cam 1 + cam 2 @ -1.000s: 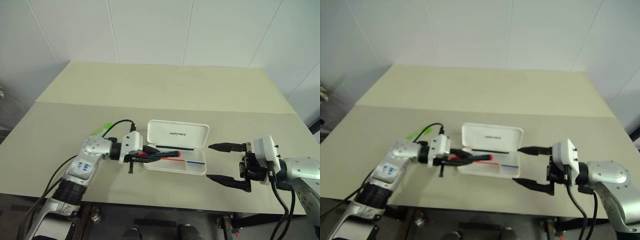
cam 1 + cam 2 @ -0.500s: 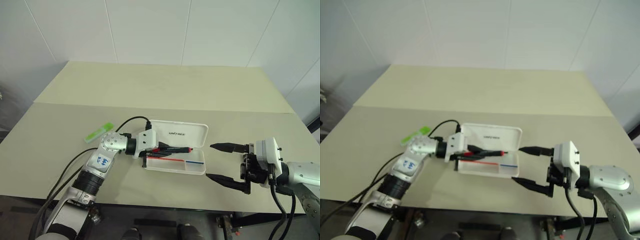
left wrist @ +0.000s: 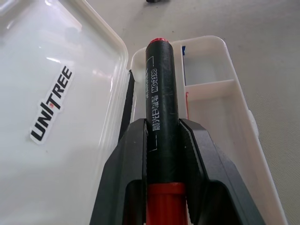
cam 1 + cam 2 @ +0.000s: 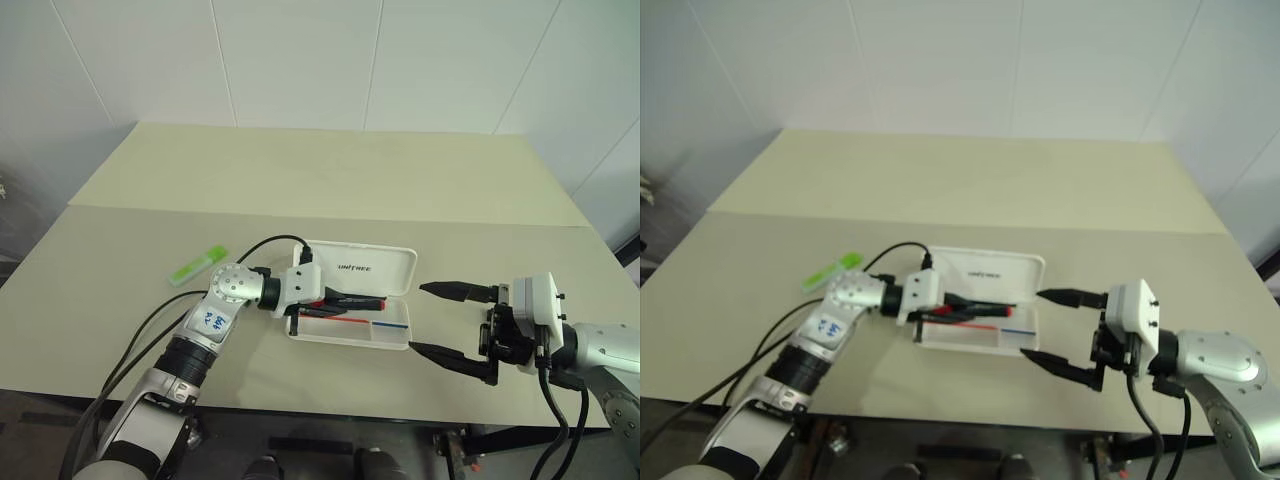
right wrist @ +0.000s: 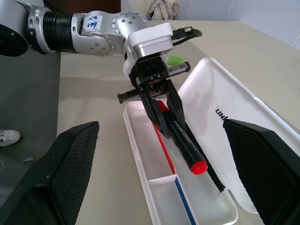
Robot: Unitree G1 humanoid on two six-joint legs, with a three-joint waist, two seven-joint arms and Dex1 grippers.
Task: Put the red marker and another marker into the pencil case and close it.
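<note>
Since a second ago your left gripper (image 4: 335,299) has carried the red marker (image 5: 180,140) over the open case (image 4: 360,330), still pinching it. Right gripper (image 4: 440,320) hangs spread beside. Lower it flat before letting go. Green marker (image 4: 197,265) waits on the table.

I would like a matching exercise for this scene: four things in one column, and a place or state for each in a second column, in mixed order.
Things:
1. red marker
2. green marker
3. pencil case
4. right gripper

Places or states:
A. lying open on the table
B. lying on the table, outside the case
C. held between the left gripper's fingers, over the tray
D. open wide, holding nothing, beside the case

Pairs: 1-C, 2-B, 3-A, 4-D
</note>
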